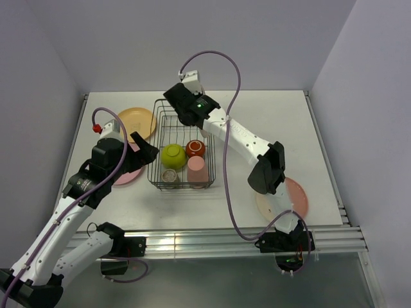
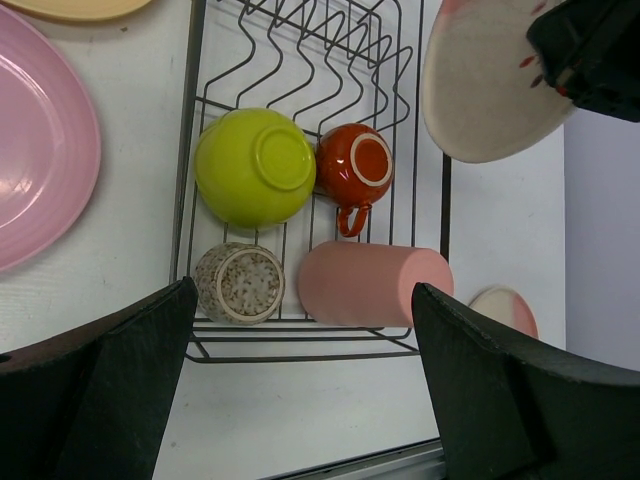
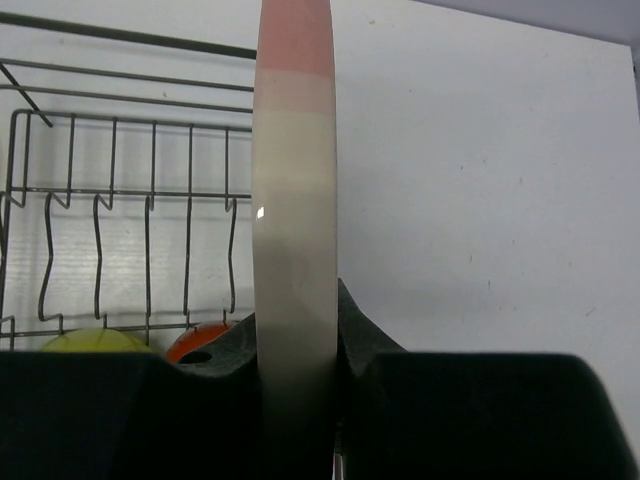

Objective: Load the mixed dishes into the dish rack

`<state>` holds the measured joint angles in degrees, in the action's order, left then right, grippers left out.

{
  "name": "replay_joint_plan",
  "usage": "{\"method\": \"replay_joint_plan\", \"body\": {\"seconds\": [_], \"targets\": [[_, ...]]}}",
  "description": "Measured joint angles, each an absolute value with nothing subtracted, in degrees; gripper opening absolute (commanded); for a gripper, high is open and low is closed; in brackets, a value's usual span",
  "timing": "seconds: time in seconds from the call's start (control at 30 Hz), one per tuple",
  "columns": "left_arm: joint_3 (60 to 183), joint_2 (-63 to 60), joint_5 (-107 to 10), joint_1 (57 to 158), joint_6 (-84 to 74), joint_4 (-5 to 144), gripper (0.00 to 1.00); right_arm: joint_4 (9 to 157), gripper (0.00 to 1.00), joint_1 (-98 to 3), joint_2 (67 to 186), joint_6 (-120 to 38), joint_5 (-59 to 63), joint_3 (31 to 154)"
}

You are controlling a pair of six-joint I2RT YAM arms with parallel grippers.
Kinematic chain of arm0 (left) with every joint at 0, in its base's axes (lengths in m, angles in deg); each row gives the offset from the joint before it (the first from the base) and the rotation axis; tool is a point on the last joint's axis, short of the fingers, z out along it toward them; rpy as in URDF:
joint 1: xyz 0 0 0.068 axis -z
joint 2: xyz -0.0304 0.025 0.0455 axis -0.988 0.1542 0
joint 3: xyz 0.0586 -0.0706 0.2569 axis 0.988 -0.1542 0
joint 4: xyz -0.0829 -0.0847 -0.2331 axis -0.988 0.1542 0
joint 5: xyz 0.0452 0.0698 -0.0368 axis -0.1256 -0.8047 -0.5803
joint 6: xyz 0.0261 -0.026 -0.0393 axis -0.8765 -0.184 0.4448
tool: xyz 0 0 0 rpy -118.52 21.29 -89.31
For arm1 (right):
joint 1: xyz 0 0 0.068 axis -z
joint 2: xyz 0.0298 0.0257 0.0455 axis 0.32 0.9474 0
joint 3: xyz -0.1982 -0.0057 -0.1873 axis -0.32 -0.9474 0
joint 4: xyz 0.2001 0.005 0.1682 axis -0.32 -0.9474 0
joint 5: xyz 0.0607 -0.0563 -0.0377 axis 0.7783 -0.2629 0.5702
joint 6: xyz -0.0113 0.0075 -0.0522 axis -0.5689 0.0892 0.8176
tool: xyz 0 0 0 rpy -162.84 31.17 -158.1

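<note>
**Plate held on edge at the right rim of the rack's far end**

The right pincer (image 3: 295,330) is clamped on the pink-and-cream plate (image 3: 295,180), which stands upright and edge-on to its wrist camera. The dish rack (image 2: 190,150) runs lengthwise from near to far. Its wavy plate slots fill the far half and lie just left of the plate, with only bare table (image 3: 480,150) to the right. Judging from this, the plate must go left and down to seat in a slot.

The near half holds the lime-green bowl (image 2: 253,165), red-brown mug (image 2: 355,168), salmon-pink cup (image 2: 375,285) standing upside down, and small grey-beige cup (image 2: 240,283). The left pincer (image 2: 305,300) hangs spread wide and empty above them, beside the pink plate (image 2: 40,150) on the table.
</note>
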<state>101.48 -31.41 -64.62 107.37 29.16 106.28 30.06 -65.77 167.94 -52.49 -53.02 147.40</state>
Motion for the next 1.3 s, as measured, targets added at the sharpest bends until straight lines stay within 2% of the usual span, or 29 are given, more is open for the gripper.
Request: {"method": "replay_joint_plan", "body": {"seconds": [0.73,1.3], "targets": [[101.29,-31.56,-64.29,107.37,28.14,106.55,0.94,31.05,0.00,-64.62,172.27,-53.08,-49.52,147.14],[99.25,-31.78,-64.27,107.37,27.68,106.72,0.94,43.46,0.00,-60.94,169.30,-56.89,-44.95,132.80]]}}
